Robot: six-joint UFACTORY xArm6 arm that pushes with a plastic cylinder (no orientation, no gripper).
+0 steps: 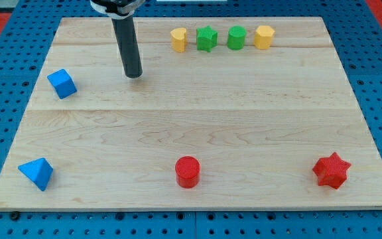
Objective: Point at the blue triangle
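Blue triangle (36, 172) well apart from my tip (133, 76), toward view's bottom-left.

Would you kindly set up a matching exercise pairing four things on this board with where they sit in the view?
Things:
1. blue triangle
2. red star
3. blue cube
4. my tip

Places:
A. bottom right corner
B. left edge, upper half
C. bottom left corner
D. upper left, to the right of the blue cube, touching no block

Pairs: 1-C, 2-A, 3-B, 4-D
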